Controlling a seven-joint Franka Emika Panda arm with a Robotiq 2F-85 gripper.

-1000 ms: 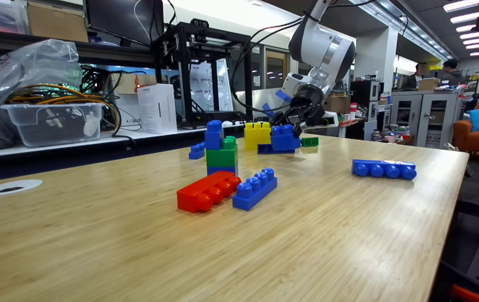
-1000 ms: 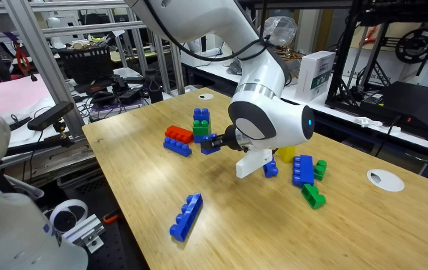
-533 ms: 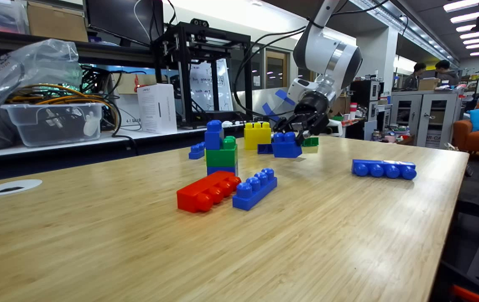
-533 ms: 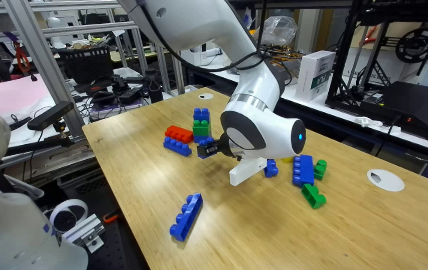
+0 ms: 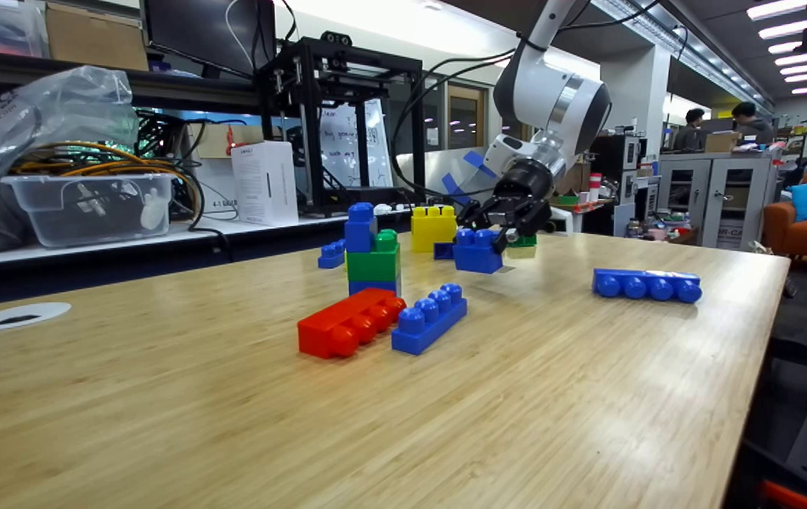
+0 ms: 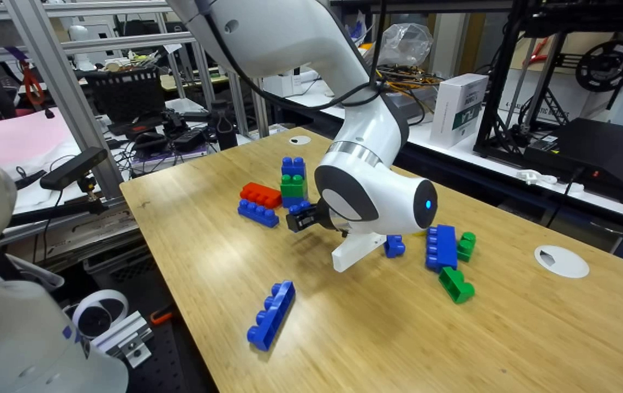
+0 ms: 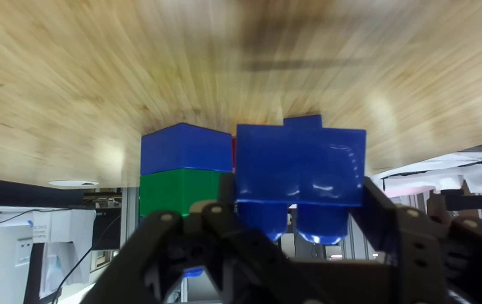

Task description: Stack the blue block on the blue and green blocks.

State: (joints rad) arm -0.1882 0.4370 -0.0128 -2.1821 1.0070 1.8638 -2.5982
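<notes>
Hand [image 7: 299, 190] pinches the chunky blue studded brick [image 7: 300, 164], near but apart from the green-and-blue brick stack [image 5: 369, 266]. Both exterior views show that stack's blue top brick [image 6: 293, 171], mostly masked by the hand in the wrist view.

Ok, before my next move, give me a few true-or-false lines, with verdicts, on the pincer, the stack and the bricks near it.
1. The pincer is shut on the squarish blue brick. True.
2. The yellow brick stands apart from the blue-and-green stack. True.
3. The squarish blue brick already sits on the stack. False: it is held away from it.
4. The stack is topped by a red piece. False: its top brick is blue.
5. The red brick lies beside a long blue brick. True.
6. That long blue brick has its studs facing down. False: they point up.
</notes>
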